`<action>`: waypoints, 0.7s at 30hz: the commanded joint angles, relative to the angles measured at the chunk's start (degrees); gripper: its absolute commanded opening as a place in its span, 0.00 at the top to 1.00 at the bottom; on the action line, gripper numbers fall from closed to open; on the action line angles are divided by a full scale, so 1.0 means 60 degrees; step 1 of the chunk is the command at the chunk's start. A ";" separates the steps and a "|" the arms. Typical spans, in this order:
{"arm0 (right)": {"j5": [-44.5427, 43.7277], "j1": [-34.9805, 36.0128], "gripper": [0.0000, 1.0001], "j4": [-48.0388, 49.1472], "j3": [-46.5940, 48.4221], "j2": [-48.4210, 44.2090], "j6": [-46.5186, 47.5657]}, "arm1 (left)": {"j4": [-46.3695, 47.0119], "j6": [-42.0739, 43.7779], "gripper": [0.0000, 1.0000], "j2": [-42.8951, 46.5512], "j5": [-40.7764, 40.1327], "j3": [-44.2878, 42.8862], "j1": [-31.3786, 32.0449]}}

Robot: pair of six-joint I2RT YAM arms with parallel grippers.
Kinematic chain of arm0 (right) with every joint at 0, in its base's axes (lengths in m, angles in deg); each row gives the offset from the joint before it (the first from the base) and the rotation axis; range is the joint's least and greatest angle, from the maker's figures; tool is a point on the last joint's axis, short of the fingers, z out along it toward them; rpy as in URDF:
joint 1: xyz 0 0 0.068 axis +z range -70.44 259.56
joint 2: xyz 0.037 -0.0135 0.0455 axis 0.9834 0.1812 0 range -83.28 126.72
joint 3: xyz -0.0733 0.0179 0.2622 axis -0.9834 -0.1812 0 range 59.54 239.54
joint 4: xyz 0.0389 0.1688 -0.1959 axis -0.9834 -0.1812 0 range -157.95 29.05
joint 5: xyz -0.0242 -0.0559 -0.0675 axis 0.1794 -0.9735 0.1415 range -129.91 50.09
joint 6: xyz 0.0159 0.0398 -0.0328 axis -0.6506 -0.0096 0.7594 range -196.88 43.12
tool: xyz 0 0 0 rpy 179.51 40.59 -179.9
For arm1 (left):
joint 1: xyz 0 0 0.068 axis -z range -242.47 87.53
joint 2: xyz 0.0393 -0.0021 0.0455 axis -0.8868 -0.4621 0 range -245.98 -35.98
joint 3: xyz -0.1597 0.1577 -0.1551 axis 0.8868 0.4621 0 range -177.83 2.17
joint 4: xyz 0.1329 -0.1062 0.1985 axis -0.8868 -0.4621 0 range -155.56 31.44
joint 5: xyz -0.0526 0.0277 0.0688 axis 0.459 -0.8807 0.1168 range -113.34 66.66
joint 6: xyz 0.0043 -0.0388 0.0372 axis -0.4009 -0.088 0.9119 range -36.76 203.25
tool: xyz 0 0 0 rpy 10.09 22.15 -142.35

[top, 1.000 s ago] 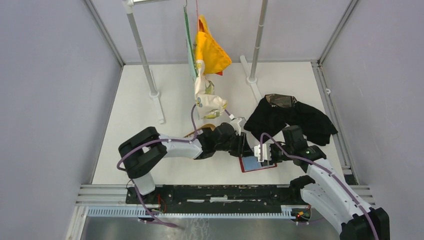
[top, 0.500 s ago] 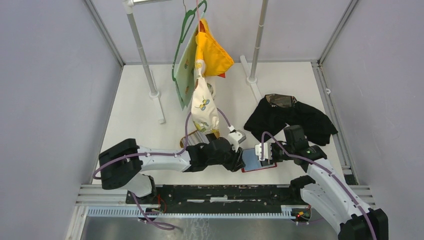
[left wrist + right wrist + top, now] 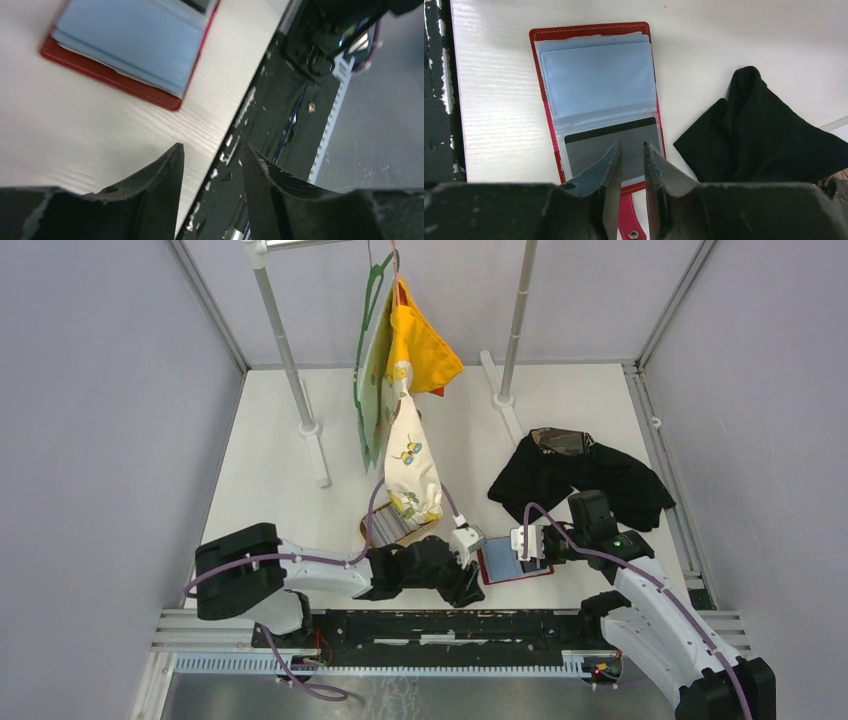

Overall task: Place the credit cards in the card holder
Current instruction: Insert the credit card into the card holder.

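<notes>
The red card holder (image 3: 516,563) lies open near the table's front edge, its pale blue sleeves facing up. In the right wrist view the card holder (image 3: 596,80) has a grey card with a black stripe (image 3: 589,147) in its lower sleeve. My right gripper (image 3: 631,146) hovers over that card, nearly shut with a narrow gap and nothing between the fingers; it also shows from above (image 3: 527,544). My left gripper (image 3: 212,150) is open and empty, over the table's front edge just left of the card holder (image 3: 127,47). From above, the left gripper (image 3: 468,583) is beside the holder.
A tan tray (image 3: 388,527) with what look like cards sits behind the left arm, partly hidden by hanging clothes (image 3: 405,390) on a rack (image 3: 290,360). A black cloth (image 3: 580,475) lies behind the right gripper, and shows in the right wrist view (image 3: 764,130). A black rail (image 3: 430,625) runs along the front.
My left gripper has pulled back from over the card holder toward the table's front edge. The hanging clothes have swung. The right gripper has not moved.
</notes>
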 commanded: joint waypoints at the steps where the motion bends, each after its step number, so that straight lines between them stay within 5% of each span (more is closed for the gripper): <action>1: 0.0288 -0.0061 0.72 0.0076 0.0365 -0.0104 0.0090 | 0.0929 -0.0248 0.47 -0.0270 -0.0189 -0.0127 0.1122; 11: 0.0316 -0.0075 0.71 0.0082 0.0361 -0.0144 0.0095 | -0.2457 0.0620 0.46 -0.0417 -0.6588 -0.1554 0.4329; 21: 0.0272 -0.0091 0.70 0.0112 0.0347 -0.0167 0.0093 | -0.2677 -0.0136 0.25 0.0704 -0.7966 -0.0882 0.4518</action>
